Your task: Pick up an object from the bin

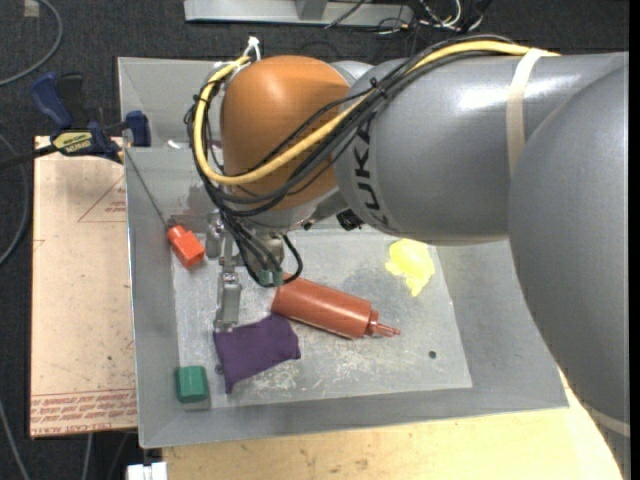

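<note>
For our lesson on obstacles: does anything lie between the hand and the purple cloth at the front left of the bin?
Nothing visible does. The hand hangs at the upper left edge of the purple cloth. The red-brown bottle lies beside it to the right, the orange block off to the left.

The light was bright. The arm (470, 158) shone on top and threw a soft shadow in the bin (440, 348).

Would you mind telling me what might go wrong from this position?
The gripper hangs at the upper edge of the purple cloth, with the reddish-brown squeeze bottle just beside it. A grasp here might catch only a fold that slips out, or nudge the bottle so that it rolls.
</note>
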